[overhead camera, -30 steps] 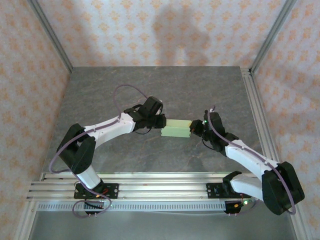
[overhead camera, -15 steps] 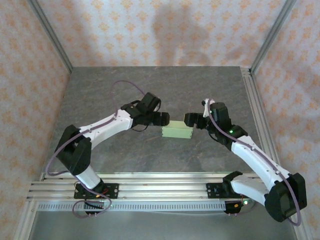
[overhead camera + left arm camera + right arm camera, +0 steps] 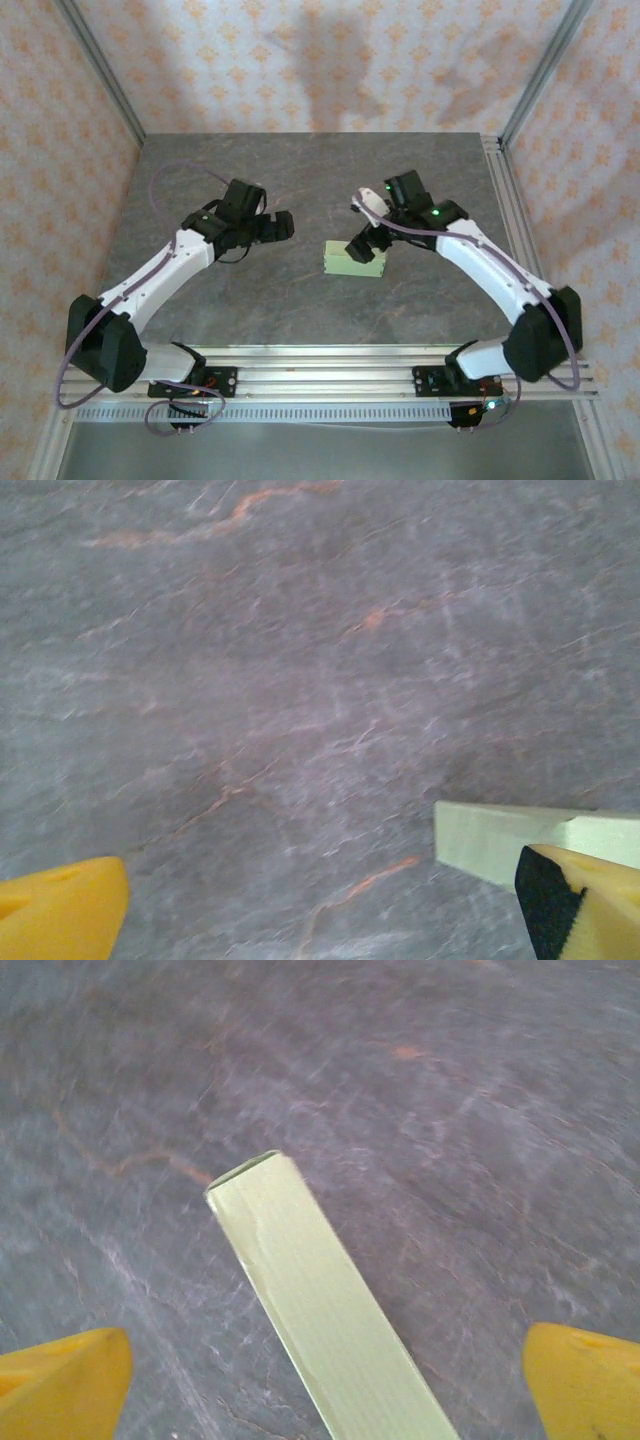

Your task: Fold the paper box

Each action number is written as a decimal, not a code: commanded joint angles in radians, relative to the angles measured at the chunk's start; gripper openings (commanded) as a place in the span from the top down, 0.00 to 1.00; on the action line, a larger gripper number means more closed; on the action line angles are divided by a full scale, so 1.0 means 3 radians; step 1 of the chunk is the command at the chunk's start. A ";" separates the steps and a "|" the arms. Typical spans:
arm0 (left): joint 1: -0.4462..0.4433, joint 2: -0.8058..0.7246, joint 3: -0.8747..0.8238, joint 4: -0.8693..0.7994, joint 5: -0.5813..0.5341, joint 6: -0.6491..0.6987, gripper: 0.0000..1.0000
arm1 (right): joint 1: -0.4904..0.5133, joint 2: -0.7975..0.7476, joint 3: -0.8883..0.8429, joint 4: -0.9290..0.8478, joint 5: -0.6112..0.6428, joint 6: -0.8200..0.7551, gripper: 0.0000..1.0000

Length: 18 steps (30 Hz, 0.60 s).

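The paper box (image 3: 353,259) is a small pale yellow-green closed block lying on the grey table (image 3: 300,170), held by neither gripper. My left gripper (image 3: 281,226) hangs open to the left of it, a clear gap away; in the left wrist view the box's end (image 3: 495,842) sits beside the right yellow fingertip (image 3: 590,905), and the left gripper (image 3: 320,920) has bare table between its fingers. My right gripper (image 3: 363,245) hovers open above the box's right end. In the right wrist view the box (image 3: 315,1300) runs between the wide-spread fingers of the right gripper (image 3: 325,1390).
Aluminium rails (image 3: 320,365) carrying both arm bases cross the near edge. A metal frame strip (image 3: 515,220) runs along the table's right side. Patterned walls (image 3: 300,60) close in the back and sides.
Both grippers have opened and let go of the box's ends. The left one drew back to the left, the right one lifted and swung over the box. The box stays on the table.
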 commanded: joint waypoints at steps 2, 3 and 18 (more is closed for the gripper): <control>0.0062 -0.0136 -0.0163 -0.0128 -0.0104 -0.0018 0.00 | 0.0156 0.0423 0.0357 -0.0299 -0.0025 -0.0733 0.01; 0.0076 -0.0146 -0.0177 -0.0131 -0.0100 -0.0016 0.00 | 0.0185 0.0537 0.0433 -0.0301 -0.0019 -0.0787 0.02; 0.0148 -0.0110 -0.0053 -0.0280 -0.0140 0.0256 0.00 | 0.0320 0.1376 0.0924 -0.0546 -0.0336 -0.1050 0.24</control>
